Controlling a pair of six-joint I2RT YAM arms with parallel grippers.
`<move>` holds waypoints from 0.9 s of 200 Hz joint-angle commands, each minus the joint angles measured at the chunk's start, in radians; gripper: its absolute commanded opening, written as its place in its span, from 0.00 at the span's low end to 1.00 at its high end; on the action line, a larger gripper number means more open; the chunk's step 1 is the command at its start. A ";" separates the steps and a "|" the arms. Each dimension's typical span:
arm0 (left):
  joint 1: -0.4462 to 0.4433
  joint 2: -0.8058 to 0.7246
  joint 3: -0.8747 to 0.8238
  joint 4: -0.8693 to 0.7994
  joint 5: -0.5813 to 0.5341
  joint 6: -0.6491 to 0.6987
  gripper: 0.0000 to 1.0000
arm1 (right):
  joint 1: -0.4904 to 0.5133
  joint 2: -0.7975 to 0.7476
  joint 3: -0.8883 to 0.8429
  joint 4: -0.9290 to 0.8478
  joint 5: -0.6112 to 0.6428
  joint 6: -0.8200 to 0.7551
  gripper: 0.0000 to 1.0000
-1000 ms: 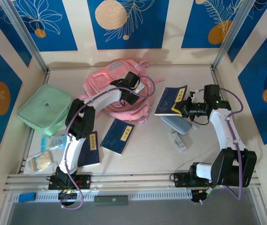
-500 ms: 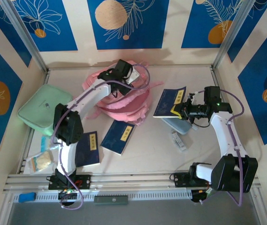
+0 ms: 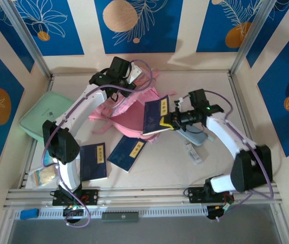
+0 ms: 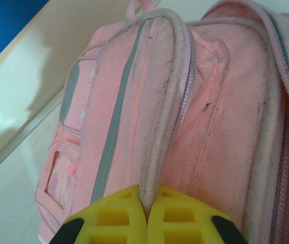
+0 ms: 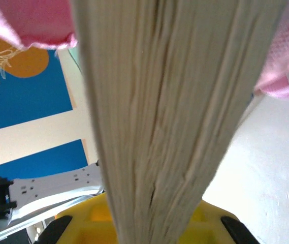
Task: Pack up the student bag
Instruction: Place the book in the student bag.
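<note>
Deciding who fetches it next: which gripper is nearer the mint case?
Left. The left gripper, shut on the bag, is just beyond and right of the case; the right gripper, holding a book, is past the bag.

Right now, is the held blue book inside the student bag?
Mostly out: blue book held exposed over student bag; pink fabric flanks its edge.
</note>
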 commanded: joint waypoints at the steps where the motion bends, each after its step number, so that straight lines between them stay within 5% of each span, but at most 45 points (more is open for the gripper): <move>1: 0.009 -0.086 0.013 0.091 0.066 -0.008 0.00 | 0.063 0.180 0.134 0.169 0.007 -0.032 0.00; 63: 0.028 -0.078 0.039 0.114 0.073 -0.078 0.00 | 0.095 0.597 0.364 0.504 -0.046 0.011 0.04; 113: 0.053 -0.076 0.033 0.139 0.103 -0.103 0.00 | 0.135 0.774 0.563 0.400 0.078 -0.048 0.17; 146: 0.062 -0.079 0.023 0.149 0.114 -0.112 0.00 | 0.119 0.759 0.573 0.312 0.155 -0.089 0.44; 180: 0.066 -0.078 0.000 0.165 0.114 -0.140 0.00 | 0.120 0.584 0.421 0.216 0.302 -0.129 0.50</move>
